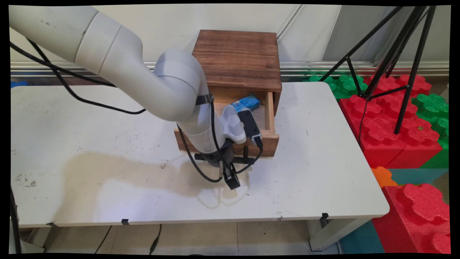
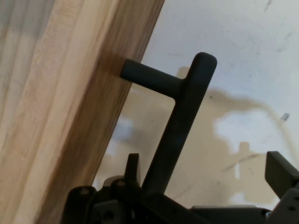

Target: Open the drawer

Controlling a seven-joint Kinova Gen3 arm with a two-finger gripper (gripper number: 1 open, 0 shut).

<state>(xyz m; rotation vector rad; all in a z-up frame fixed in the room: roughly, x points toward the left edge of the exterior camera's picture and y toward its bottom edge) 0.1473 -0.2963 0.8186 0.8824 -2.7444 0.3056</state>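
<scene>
To the left of the wooden cabinet [image 1: 237, 57], the white table [image 1: 72, 136] was seen bare of loose items, crossed only by the arm's black cables [image 1: 72, 91].

At the cabinet's front, its drawer [image 1: 269, 142] was found standing partly open. The gripper [image 1: 221, 160] was positioned low against the drawer front, just above the table. In the hand view the gripper [image 2: 205, 170] was shown spread, with its fingers [image 2: 280, 172] apart and nothing pinched. The dark handle [image 2: 180, 121] was seen standing off the drawer front on a short post, its bar running between the two fingers and lying nearer the finger on the drawer side. Contact between bar and finger could not be confirmed.

Inside the drawer, a blue packet [image 1: 246, 103] was observed lying toward the back, partly hidden by the wrist.

It was judged that a sound grip would require the bar to be centred between the fingers before closure, so that the handle was not loaded from one side. It was further judged that any travel should be kept in line with the drawer's slide, since a skewed pull or push could bind the drawer or shift the cabinet, which did not appear to be fastened down.

To the right of the cabinet, beyond the table edge, a black tripod [image 1: 395, 54] was seen standing on red and green foam blocks [image 1: 395, 126].
</scene>
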